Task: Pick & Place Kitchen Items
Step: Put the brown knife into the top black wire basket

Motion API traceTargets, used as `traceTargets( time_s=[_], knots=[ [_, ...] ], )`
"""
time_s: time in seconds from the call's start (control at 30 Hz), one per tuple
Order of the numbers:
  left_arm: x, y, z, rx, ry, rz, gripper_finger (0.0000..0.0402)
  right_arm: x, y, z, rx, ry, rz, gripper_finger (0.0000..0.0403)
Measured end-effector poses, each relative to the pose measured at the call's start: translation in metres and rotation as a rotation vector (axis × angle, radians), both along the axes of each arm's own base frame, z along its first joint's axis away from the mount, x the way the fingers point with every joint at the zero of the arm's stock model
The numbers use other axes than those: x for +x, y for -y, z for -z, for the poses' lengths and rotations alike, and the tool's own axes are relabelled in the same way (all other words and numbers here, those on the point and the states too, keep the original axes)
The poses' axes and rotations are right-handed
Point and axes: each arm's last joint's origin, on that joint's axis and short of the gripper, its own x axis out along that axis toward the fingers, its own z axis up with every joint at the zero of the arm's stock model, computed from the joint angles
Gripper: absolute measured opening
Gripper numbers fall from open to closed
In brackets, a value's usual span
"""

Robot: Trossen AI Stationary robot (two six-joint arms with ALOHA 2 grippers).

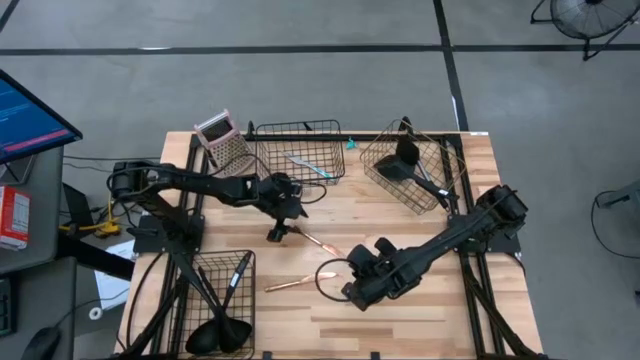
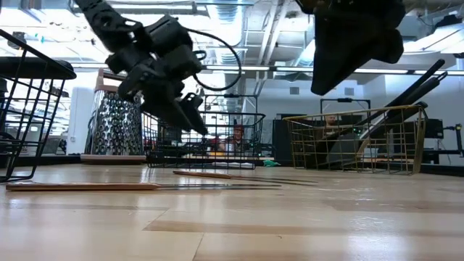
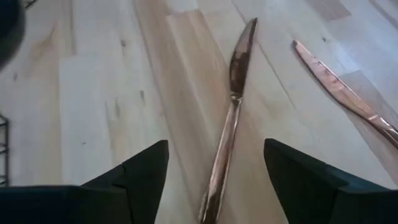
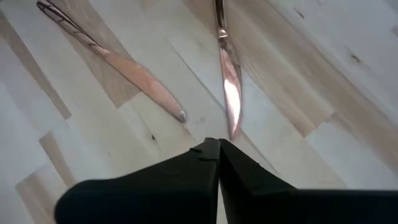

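Two slim copper-coloured pieces lie flat on the wooden table: one near the middle (image 1: 318,243), one nearer the front (image 1: 290,285). My left gripper (image 1: 278,232) hovers open above the end of the middle piece (image 3: 227,130), with its fingers on either side and clear of it. My right gripper (image 1: 350,292) is shut and empty just right of the nearer piece; both pieces show in its wrist view (image 4: 227,74) (image 4: 124,65). A silver-teal piece (image 1: 310,165) lies in the far black basket. Black utensils stand in the near-left black basket (image 1: 225,300) and in the copper basket (image 1: 405,165).
A pink-topped grater (image 1: 222,140) stands at the far left next to the black wire basket (image 1: 297,135). The copper wire basket (image 1: 432,150) is at the far right. A loop of black cable (image 1: 330,272) lies by my right gripper. Bare wood lies along the front edge.
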Motion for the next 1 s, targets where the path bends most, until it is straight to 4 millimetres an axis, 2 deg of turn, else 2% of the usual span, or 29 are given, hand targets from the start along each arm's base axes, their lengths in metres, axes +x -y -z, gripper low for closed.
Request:
traceTargets(
  time_s=[0.27, 0.43, 0.63, 0.77, 1.0],
  knots=[
    [-0.02, 0.011, 0.028, -0.007, 0.02, 0.024, 0.0258, -0.002, -0.001, 0.0, 0.004, -0.004, 0.022, 0.0],
    [-0.026, 0.01, 0.035, -0.003, 0.067, 0.022, 0.0259, 0.0, 0.001, 0.0, 0.006, 0.003, 0.029, 0.0],
    [-0.019, 0.011, 0.054, -0.046, 0.063, 0.037, 0.0254, 0.001, 0.001, 0.0, 0.016, 0.013, 0.031, 0.0],
    [-0.015, 0.007, 0.071, -0.07, 0.053, -0.012, 0.0253, 0.002, 0.001, -0.001, 0.025, 0.022, 0.038, 0.0],
    [-0.015, 0.0, 0.082, -0.059, 0.047, 0.025, 0.0253, 0.002, 0.0, -0.001, 0.031, 0.021, 0.033, 0.0]
  ],
)
